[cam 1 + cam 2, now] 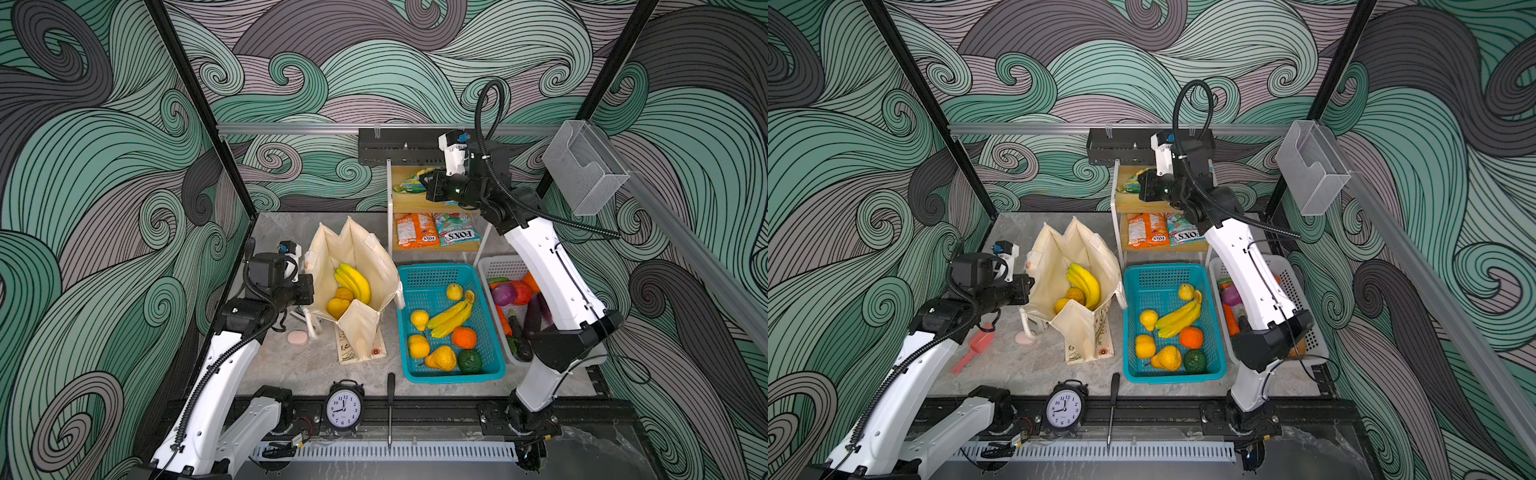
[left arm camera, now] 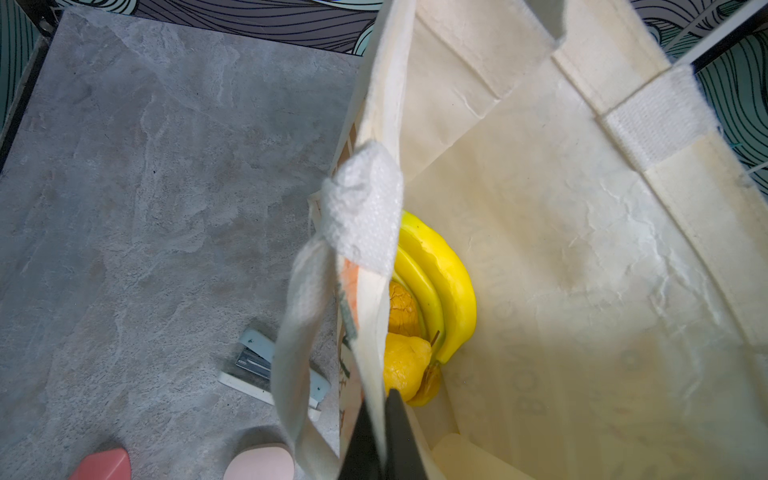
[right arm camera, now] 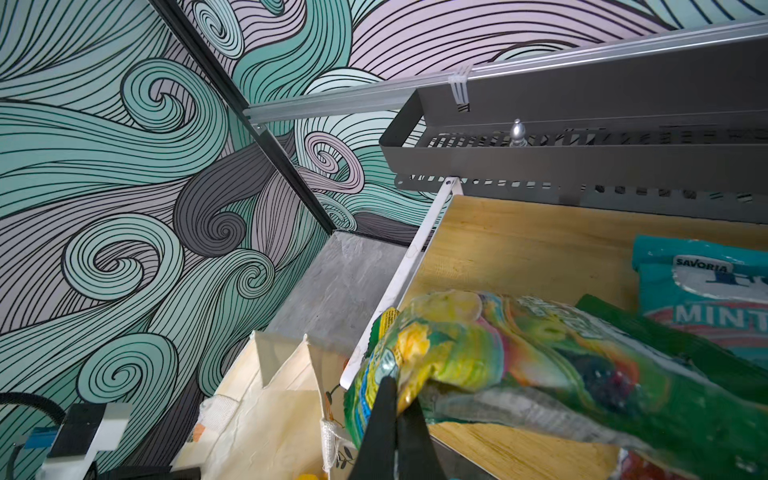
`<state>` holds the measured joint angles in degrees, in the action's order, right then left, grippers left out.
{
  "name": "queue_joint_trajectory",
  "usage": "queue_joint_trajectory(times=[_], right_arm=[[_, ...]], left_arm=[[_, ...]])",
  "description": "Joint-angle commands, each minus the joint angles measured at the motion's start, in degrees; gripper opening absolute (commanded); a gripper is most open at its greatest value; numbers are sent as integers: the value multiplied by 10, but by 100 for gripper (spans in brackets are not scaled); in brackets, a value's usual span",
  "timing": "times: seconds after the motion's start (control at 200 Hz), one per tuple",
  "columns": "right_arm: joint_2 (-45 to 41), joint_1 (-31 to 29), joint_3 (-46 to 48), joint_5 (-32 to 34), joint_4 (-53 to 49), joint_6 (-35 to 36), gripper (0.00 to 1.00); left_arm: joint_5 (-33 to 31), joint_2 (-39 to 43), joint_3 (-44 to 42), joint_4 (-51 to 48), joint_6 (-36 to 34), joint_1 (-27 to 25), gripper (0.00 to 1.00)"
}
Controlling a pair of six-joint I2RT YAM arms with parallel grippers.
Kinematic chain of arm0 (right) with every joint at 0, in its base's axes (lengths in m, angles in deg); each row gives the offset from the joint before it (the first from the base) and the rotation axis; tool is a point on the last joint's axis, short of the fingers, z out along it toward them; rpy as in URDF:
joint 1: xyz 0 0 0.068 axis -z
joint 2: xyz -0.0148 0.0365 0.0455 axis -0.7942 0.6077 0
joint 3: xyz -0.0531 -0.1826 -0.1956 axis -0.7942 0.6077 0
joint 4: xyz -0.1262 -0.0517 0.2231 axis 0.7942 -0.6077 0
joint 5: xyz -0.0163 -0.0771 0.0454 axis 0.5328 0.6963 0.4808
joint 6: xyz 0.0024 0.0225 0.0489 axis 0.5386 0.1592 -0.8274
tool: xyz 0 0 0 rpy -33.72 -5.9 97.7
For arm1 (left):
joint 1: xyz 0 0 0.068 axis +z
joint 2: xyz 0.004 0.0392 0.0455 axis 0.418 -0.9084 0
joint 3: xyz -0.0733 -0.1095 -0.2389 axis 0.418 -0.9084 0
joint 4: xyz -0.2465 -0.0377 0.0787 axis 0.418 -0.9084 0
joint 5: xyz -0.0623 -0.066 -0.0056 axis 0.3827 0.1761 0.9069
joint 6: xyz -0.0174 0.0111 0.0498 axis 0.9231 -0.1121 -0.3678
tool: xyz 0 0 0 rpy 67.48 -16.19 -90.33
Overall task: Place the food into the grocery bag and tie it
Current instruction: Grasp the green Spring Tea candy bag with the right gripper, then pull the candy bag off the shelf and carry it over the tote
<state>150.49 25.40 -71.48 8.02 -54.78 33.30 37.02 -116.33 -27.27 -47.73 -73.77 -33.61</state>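
Note:
The cream grocery bag [image 1: 361, 253] [image 1: 1059, 253] stands open on the table. A yellow banana bunch [image 1: 354, 282] [image 2: 440, 286] and a yellow-orange fruit [image 1: 338, 306] [image 2: 403, 365] lie inside. My left gripper [image 1: 309, 287] [image 2: 382, 415] is shut on the bag's left wall at the rim. My right gripper [image 1: 424, 183] [image 3: 397, 399] is at the top shelf, shut on the edge of a green-yellow candy packet [image 1: 411, 183] [image 3: 519, 345]. A teal packet [image 3: 702, 274] lies behind it. In the white basket [image 1: 498, 266] lie a purple onion [image 1: 503, 294] and a carrot [image 1: 502, 320].
A teal basket [image 1: 415, 274] of fruit sits right of the bag. The wooden shelf [image 1: 415, 202] holds two more packets [image 1: 415, 230] below. An alarm clock [image 1: 343, 409] and screwdriver [image 1: 390, 407] lie at the front. A stapler [image 2: 266, 365] and red scoop [image 1: 971, 351] lie left of the bag.

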Motion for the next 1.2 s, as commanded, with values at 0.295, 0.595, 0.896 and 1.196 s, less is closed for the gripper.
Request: queue_joint_trajectory(times=[0.295,0.595,0.896,1.196], right_arm=[[10,-44,-103,47,-93,53,0],[-44,-101,-72,81,-85,69,0],[-96,-182,-10,66,-80,62,0],[-96,-241,47,52,-69,50,0]], left_arm=[[0,-5,-5,-18,-7,2,0],[2,-5,-4,-19,-7,2,0],[2,-3,-6,-18,-8,2,0],[8,-5,-5,-18,-8,2,0]])
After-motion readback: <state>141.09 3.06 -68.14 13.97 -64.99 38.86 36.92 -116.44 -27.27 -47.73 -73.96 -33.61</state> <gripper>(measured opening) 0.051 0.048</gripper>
